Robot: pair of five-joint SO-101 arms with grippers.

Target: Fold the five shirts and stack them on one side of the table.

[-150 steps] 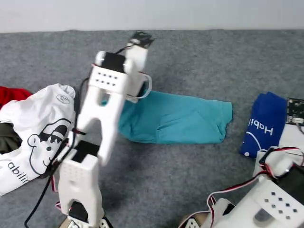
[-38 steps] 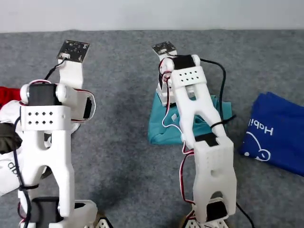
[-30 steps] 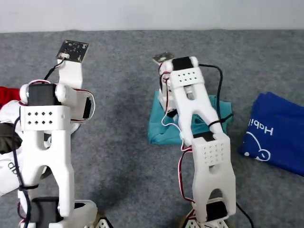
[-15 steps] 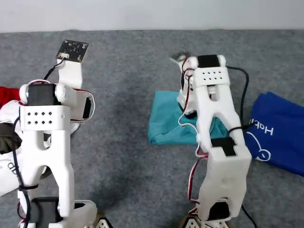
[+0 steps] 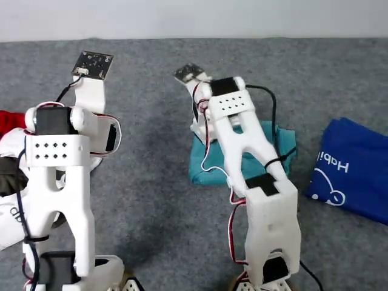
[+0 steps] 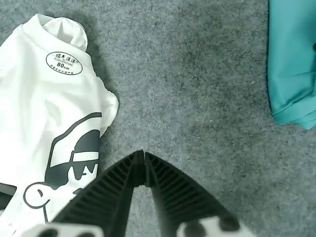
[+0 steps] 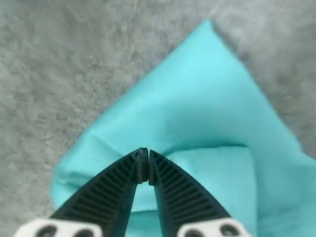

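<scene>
A teal shirt (image 5: pixel 206 167) lies folded into a compact block in the middle of the grey table. My right arm (image 5: pixel 233 106) stands over its left part. My right gripper (image 7: pixel 146 157) hangs shut just above the teal shirt (image 7: pixel 197 123) near a fold edge, with nothing between its fingers. A white shirt (image 6: pixel 49 113) with a black cartoon print lies spread out at the left, partly under my left arm (image 5: pixel 57 151). My left gripper (image 6: pixel 144 159) is shut and empty over bare felt beside the white shirt. A blue shirt (image 5: pixel 354 167) lies at the right.
A red shirt (image 5: pixel 9 120) and a dark olive one (image 5: pixel 9 173) are bunched at the far left edge. Bare grey felt (image 5: pixel 151 182) lies between the two arms and along the back of the table.
Five seconds ago the teal shirt lay spread long; it is now folded small. In the last second my right arm swung right, then back left over it. The left arm kept still in that last second.
</scene>
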